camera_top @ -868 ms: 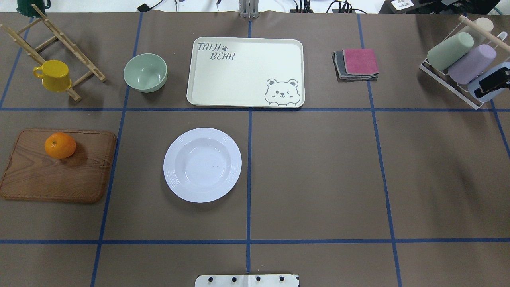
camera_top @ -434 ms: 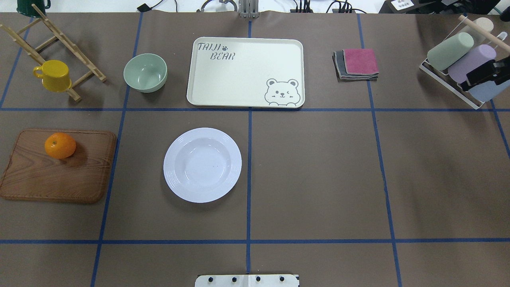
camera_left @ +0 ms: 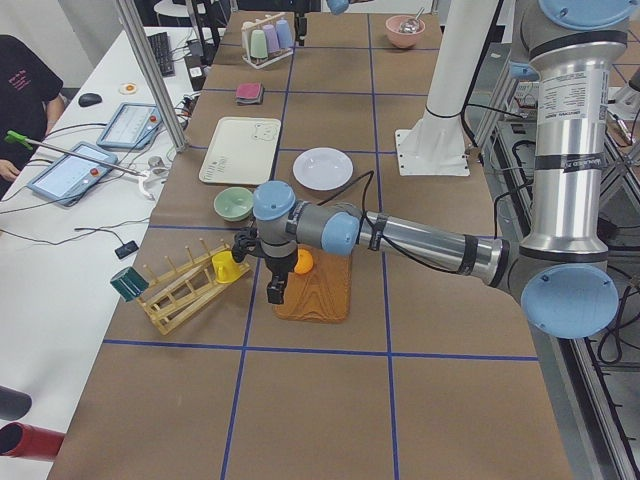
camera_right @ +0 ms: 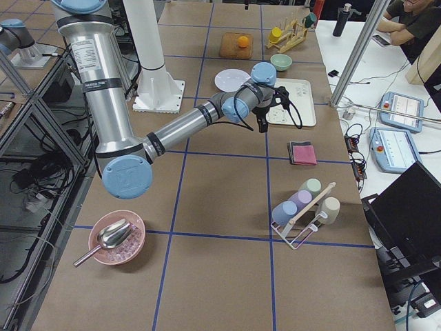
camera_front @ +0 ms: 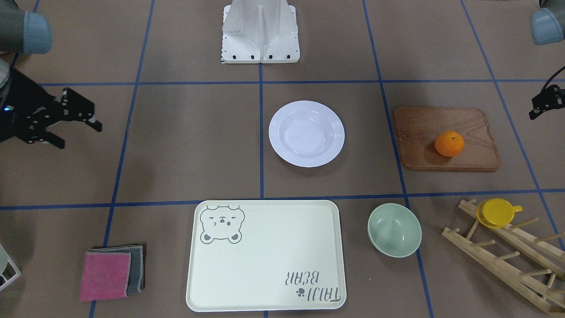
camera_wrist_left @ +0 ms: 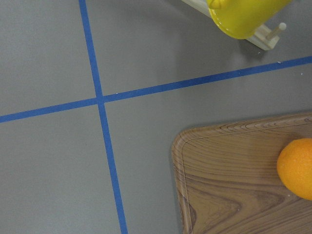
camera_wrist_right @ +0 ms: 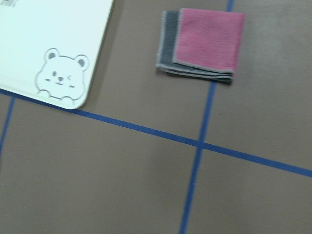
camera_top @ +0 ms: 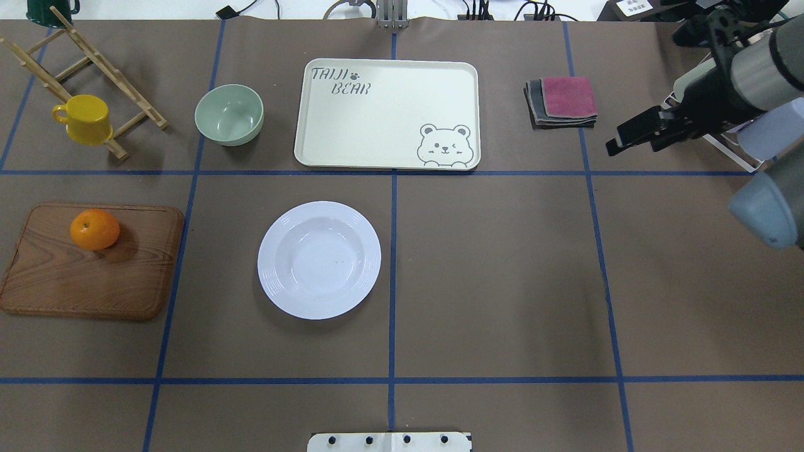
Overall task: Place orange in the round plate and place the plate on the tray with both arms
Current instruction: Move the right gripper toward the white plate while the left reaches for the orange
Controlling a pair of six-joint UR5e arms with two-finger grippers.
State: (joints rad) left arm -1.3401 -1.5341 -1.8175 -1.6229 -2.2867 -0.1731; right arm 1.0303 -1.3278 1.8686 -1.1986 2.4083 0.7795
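The orange (camera_top: 95,229) rests on the far part of a wooden board (camera_top: 94,282) at the table's left; the left wrist view catches it at its right edge (camera_wrist_left: 298,168). The white round plate (camera_top: 319,259) lies empty near the centre, with the cream bear tray (camera_top: 386,113) behind it, also empty. My right gripper (camera_top: 619,143) hovers open at the right, beside the folded cloths, far from the plate. In the front-facing view it is at the left (camera_front: 79,136). Only a sliver of my left gripper (camera_front: 542,104) shows, beyond the board's outer side; it is open.
A pale-green bowl (camera_top: 229,115) stands left of the tray. A yellow cup (camera_top: 83,119) hangs on a wooden rack (camera_top: 94,63) at the far left. Folded pink and grey cloths (camera_top: 561,102) lie right of the tray. A wire cup rack (camera_top: 710,135) sits behind the right arm.
My right arm has swung in from the right edge toward the table's middle, so its gripper is now near the cloths. The orange, plate and tray have not moved.
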